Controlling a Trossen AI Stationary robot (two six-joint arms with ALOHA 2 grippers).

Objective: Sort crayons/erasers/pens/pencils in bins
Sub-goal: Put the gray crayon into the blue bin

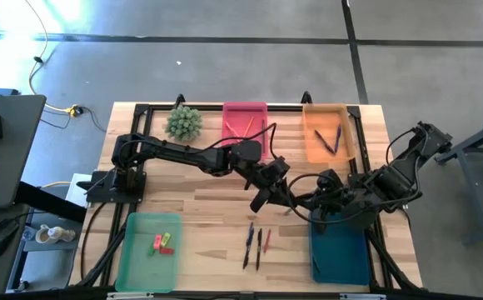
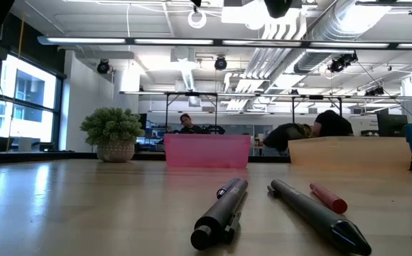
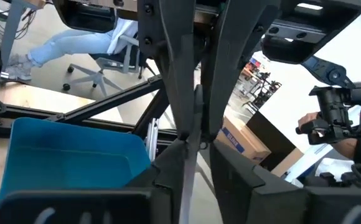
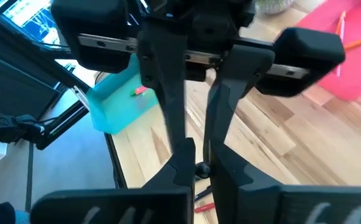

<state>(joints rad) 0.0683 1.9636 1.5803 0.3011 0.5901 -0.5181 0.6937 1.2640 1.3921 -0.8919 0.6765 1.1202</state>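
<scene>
Dark fingers of my right gripper (image 1: pixel 296 202) are pinched together mid-bench, nose to nose with the left gripper (image 1: pixel 262 198), whose fingers I see narrowly parted around a thin stick. Pencils (image 1: pixel 243 125) lie in the pink bin (image 1: pixel 245 112) at the far edge, erasers (image 1: pixel 161 243) in the green bin (image 1: pixel 148 252) near-left. Loose pens (image 1: pixel 256 243) wait near the front edge.

Potted plant (image 1: pixel 183 122) at the worktop's (image 1: pixel 200 208) far edge; people seated at desks in the room behind; yellow cable (image 1: pixel 35 62) on the floor.
</scene>
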